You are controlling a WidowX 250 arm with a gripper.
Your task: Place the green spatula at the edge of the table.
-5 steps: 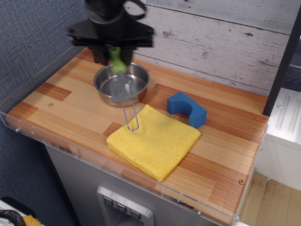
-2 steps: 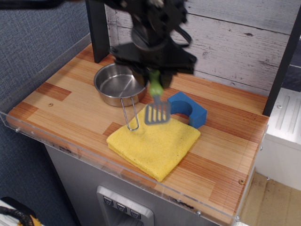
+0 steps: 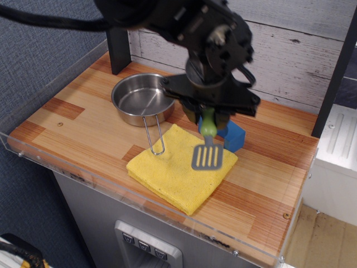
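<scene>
My gripper (image 3: pixel 208 115) is shut on the light-green handle of the green spatula (image 3: pixel 207 146). The spatula hangs blade down, its grey slotted blade above the right part of the yellow cloth (image 3: pixel 178 167). The gripper is over the middle of the table (image 3: pixel 72 120), in front of the blue block (image 3: pixel 234 135), which it partly hides. The table is striped wood with a clear acrylic rim (image 3: pixel 106 181) along its front edge.
A steel pan (image 3: pixel 142 99) with a wire handle stands at the back left. A black post (image 3: pixel 118 53) rises behind it. A grey plank wall is at the back. A white cabinet (image 3: pixel 337 162) stands to the right of the table.
My gripper has carried the spatula out of the pan and to the right and forward, from above the pan to above the right part of the yellow cloth.
</scene>
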